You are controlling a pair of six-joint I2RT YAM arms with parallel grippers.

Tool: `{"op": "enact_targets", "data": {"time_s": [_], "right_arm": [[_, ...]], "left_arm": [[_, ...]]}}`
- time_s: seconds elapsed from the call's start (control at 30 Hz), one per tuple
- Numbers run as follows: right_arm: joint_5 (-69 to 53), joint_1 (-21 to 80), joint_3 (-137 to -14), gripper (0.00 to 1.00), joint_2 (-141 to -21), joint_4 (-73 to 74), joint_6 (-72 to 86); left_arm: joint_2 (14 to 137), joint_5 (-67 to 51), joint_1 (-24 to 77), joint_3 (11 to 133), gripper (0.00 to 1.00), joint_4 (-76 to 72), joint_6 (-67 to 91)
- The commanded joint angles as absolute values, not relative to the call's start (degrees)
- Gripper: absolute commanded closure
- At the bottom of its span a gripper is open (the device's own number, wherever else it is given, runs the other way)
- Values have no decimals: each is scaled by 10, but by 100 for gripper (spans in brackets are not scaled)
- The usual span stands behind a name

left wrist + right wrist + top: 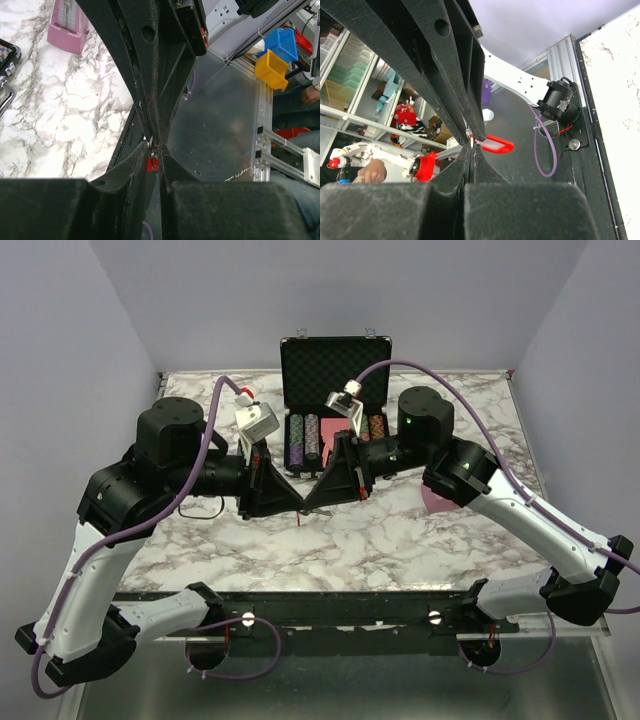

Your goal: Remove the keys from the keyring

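Observation:
My two grippers meet tip to tip above the middle of the marble table (400, 540). The left gripper (294, 502) is shut on the red keyring (152, 163), which sits in the narrow gap between its fingers (131, 167). A silvery ring and key piece (151, 146) show at its tips. The right gripper (313, 502) is shut, its fingers (487, 167) pressed together on a thin silvery key sliver (470, 142). The red oval keyring (495, 145) sticks out sideways past the tips. A bit of red (299, 524) hangs below both grippers in the top view.
An open black case (335, 365) with stacks of poker chips (305, 440) stands behind the grippers. Its silver handle (5, 97) shows in the left wrist view. A pink plastic box lies under the right arm, and it also shows in the left wrist view (70, 27).

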State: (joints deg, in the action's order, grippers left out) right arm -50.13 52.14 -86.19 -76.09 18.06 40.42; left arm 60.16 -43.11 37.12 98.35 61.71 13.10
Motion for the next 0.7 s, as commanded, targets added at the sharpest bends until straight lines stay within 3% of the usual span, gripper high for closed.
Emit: {"op": "enact_targets", "data": {"time_s": [0.0,0.3,0.67], "right_arm": [[-519,524,-872,99,-763,183,401],[-517,524,-867,99,-760,171,406],[-496,524,-853,99,-748,143,418]], "left_arm": [[600,-454,368,967,82,590,135],[582,-480,368,915,100,516,184],[551,-439,370,846,100,413,291]]}}
